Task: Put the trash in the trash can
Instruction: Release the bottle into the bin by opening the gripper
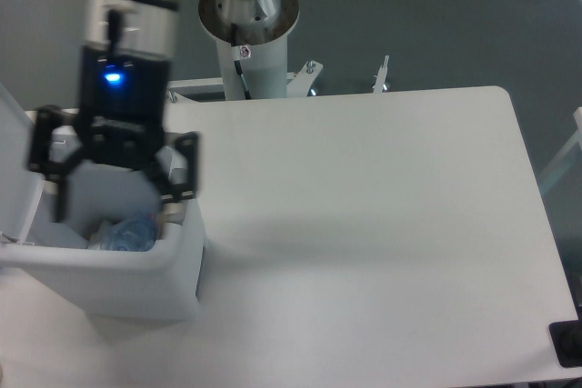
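Note:
The white boxy trash can [150, 274] stands at the table's left edge with its lid [16, 165] swung up on the left. My gripper [116, 215] hangs directly over the can's opening, its black fingers [55, 170] spread wide and empty. Inside the can lies crumpled clear plastic with blue patches [127, 232]. It is too blurred to tell the bag from the bottle. No trash shows on the table top.
The white table [364, 224] spreads to the right of the can. The arm's grey base column [247, 34] stands behind the table's far edge. A small black object [568, 344] sits at the front right corner.

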`<state>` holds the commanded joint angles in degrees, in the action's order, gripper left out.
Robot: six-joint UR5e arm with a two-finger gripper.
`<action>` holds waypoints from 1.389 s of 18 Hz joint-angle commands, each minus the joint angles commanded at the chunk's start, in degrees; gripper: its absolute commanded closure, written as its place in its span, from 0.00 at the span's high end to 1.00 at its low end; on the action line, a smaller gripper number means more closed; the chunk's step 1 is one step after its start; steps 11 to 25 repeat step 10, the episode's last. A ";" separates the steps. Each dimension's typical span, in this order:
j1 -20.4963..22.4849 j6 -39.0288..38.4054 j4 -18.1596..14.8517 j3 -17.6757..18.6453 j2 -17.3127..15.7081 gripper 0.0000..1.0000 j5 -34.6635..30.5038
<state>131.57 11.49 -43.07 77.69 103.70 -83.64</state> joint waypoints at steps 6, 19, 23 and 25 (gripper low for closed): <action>3.60 24.61 -1.05 5.45 0.36 1.00 -9.96; 4.57 29.90 -5.01 5.37 -0.60 1.00 -10.14; 4.57 29.90 -5.01 5.37 -0.60 1.00 -10.14; 4.57 29.90 -5.01 5.37 -0.60 1.00 -10.14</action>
